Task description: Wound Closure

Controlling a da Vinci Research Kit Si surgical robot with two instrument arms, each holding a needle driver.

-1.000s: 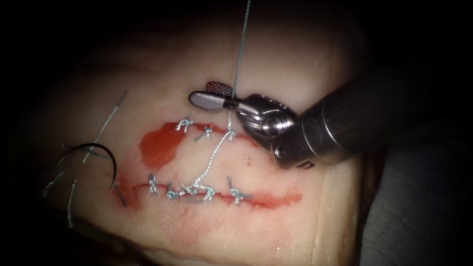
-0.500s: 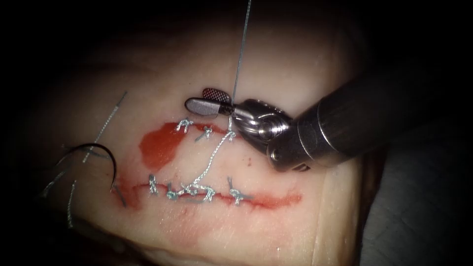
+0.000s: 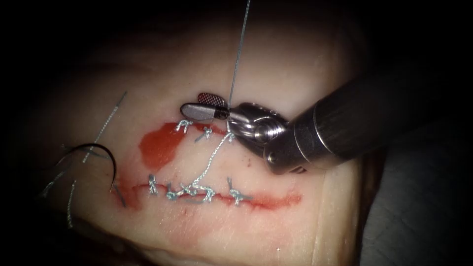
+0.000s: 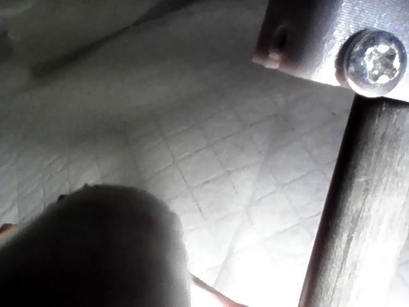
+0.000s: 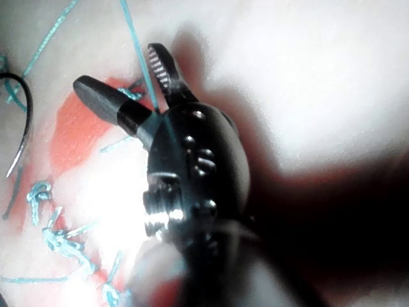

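Tissue [image 3: 276, 221]: pale slab carrying two roughly parallel cuts, an upper cut [image 3: 197, 129] and a lower cut [image 3: 256, 198], both crossed by knotted stitches [image 3: 197, 191]. Red fluid [image 3: 160, 145] pools at the 9 o'clock end of the upper cut.

Right tool [image 3: 209, 105]: shaft enters from 3 o'clock, wrist bent, tip over the upper cut just at 12 o'clock of its stitches. Jaws parted in a narrow V, holding nothing. The right wrist view confirms this for the tool [image 5: 131, 80]: toothed jaw and smooth jaw apart.

Thread [image 3: 236, 59]: one taut strand runs from 12 o'clock straight down, passes through the gap between the open jaws close to their hinge, meets the upper cut beside the tool's wrist, then continues slack toward 7 o'clock to the knots on the lower cut. Same strand in the right wrist view [image 5: 142, 61], lying between the jaws, not pinched.

Needle [image 3: 106, 155]: lies free on the tissue at 9 o'clock of both cuts, well apart from the tool, gripped by neither tool. Whether its tip is in the tissue I cannot tell. Loose thread ends [image 3: 106, 125] lie beside it.

Left tool: state cannot be told.
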